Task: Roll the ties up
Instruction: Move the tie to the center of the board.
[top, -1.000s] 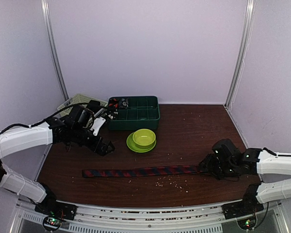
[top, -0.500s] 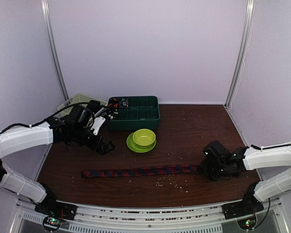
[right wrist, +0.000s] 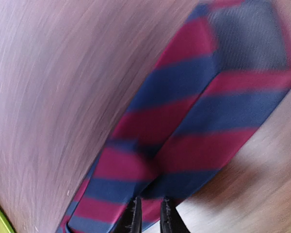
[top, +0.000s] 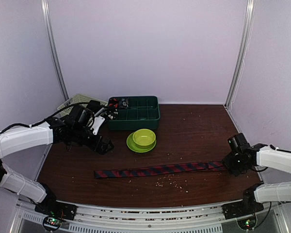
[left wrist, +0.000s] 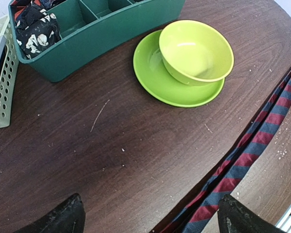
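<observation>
Red-and-navy striped fabric necktie lies stretched out, right gripper pinching its end; left gripper spread wide, holding nothing.

The left arm reaches in from 9 o'clock, its left gripper tilted down with its 2 fingers spread wide. The right arm bends in at 4 o'clock, its right gripper low, fingers pinched nearly together.

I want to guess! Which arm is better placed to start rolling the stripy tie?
Right, probably. The right end effector pinches the striped tie at its right end. The left end effector hangs open, off the tie.
</observation>
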